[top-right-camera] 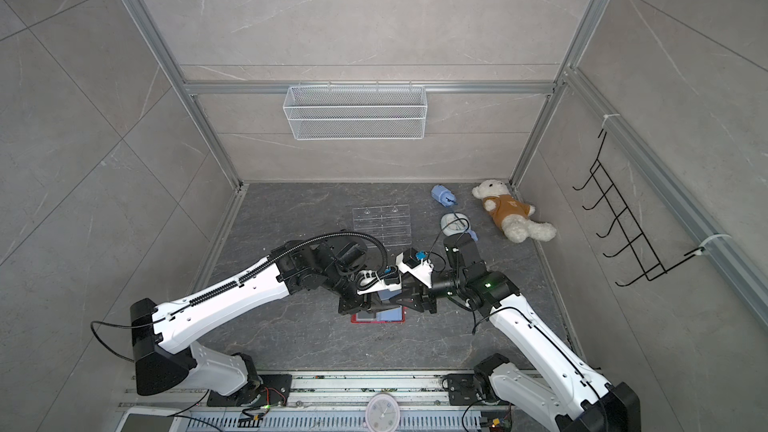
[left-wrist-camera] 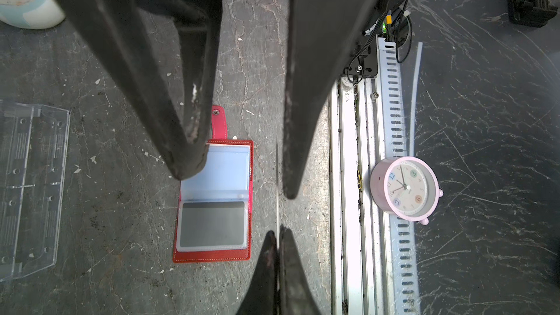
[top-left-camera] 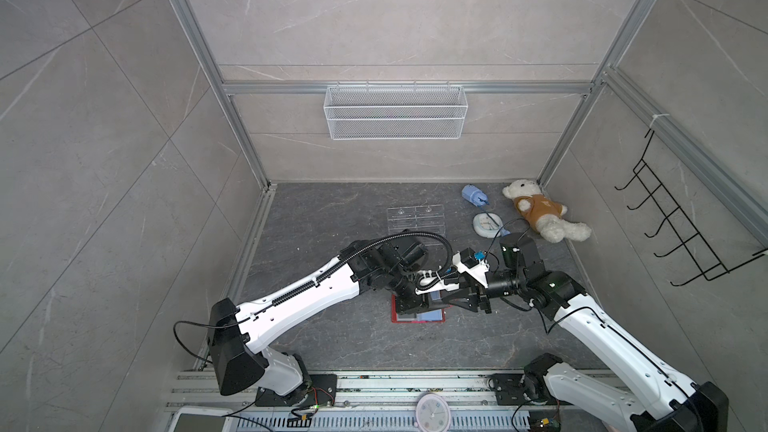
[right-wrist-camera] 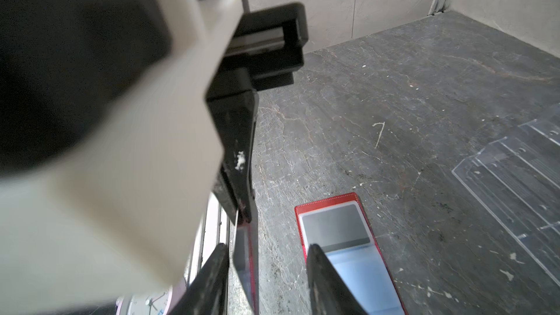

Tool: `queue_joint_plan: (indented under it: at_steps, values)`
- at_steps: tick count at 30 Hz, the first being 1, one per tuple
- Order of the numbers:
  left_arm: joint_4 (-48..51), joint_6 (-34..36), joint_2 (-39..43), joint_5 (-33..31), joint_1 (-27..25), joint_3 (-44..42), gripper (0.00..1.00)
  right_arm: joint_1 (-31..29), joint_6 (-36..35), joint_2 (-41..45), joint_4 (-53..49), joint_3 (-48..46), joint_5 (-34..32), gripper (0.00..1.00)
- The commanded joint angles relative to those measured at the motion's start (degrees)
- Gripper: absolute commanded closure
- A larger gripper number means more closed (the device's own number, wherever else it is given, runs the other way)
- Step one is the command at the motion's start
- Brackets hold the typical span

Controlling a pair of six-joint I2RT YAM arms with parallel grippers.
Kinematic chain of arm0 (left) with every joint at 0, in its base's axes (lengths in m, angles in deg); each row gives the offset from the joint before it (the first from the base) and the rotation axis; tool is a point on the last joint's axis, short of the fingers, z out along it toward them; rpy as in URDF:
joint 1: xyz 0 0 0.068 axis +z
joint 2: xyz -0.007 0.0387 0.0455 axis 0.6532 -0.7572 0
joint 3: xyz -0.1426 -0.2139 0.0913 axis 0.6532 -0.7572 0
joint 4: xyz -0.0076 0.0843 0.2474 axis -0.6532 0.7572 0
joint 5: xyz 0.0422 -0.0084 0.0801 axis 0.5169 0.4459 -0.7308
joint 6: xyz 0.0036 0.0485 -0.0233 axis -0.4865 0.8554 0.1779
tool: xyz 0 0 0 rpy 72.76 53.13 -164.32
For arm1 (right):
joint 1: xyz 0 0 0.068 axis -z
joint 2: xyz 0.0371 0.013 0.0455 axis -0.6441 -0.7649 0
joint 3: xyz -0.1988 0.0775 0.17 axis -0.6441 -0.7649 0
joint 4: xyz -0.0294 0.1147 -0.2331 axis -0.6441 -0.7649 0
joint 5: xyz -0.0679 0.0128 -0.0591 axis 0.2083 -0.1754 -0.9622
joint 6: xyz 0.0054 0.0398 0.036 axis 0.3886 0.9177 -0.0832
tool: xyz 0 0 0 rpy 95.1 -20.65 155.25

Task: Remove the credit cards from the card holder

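I see one card [right-wrist-camera: 242, 253] out, pinched in the closed left gripper [left-wrist-camera: 278, 231]; right gripper [right-wrist-camera: 268, 245] half-open astride it, gripping nothing; other card [left-wrist-camera: 212, 224] still in card holder [left-wrist-camera: 212, 256].

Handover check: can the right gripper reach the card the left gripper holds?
Probably yes: the card, pinched by the left gripper, stands between the open fingers of the right gripper; nothing blocks it.

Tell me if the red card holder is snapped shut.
No: in the left wrist view the card holder lies open, its snap tab loose, a dark credit card showing inside.
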Motion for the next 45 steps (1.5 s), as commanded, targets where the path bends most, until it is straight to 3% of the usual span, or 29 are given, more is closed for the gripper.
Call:
queue_joint_plan:
  at_steps: [1, 6, 16, 24, 32, 34, 39, 45]
  values:
    - [-2.10, 1.04, 3.26, 1.23, -0.17, -1.10, 0.99, -0.33, 1.94, -1.25, 2.22, -0.52, 0.29, 0.54]
    - [-3.16, 0.63, 4.64, 1.76, -0.14, -2.70, 1.00, -0.26, 4.15, -0.41, 6.30, -1.62, 1.22, 0.59]
    - [-3.34, 0.67, 4.50, 1.51, -0.06, -2.66, 1.00, -0.33, 2.11, -0.91, 4.58, -1.48, 3.13, 0.73]
    - [-3.81, 0.77, 4.12, 1.40, -0.07, -2.58, 1.00, -0.40, 0.19, -1.78, 2.74, -1.18, 5.53, 1.00]
    - [-4.55, 0.77, 4.34, 1.27, -0.08, -2.35, 0.99, -0.39, -0.57, -1.53, 2.65, -1.21, 4.91, 1.00]
    - [-5.01, 0.18, 4.70, 0.47, -0.08, -2.61, 0.92, -0.39, -0.25, -1.22, 3.68, -1.35, 4.97, 1.00]
    - [-7.14, -2.03, 6.52, -3.76, -0.08, -4.07, 0.62, -0.35, 0.04, -0.41, 5.52, -1.30, 3.30, 1.00]
    - [-14.52, -6.09, 12.80, -9.41, 0.09, -8.62, 0.40, 0.25, 1.01, -1.00, 9.14, -1.26, 1.39, 1.00]
